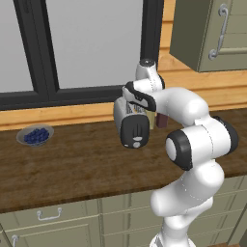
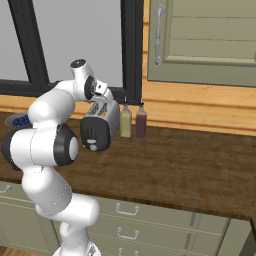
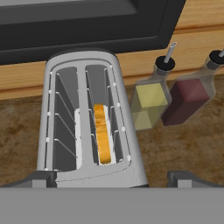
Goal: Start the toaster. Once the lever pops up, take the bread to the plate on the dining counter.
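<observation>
A dark-framed window [image 1: 87,48] is set above a light wooden wall band [image 2: 200,107]. Olive-grey wall cabinets [image 2: 200,42] are hung at the right, and matching drawers [image 1: 48,219] with metal handles are fitted beneath the countertop's front edge.

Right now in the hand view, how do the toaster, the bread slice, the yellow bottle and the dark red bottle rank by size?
1. Toaster, by far the largest.
2. Yellow bottle and dark red bottle: they look alike, so no ranking.
3. Bread, seen edge-on in the slot, smallest.
</observation>
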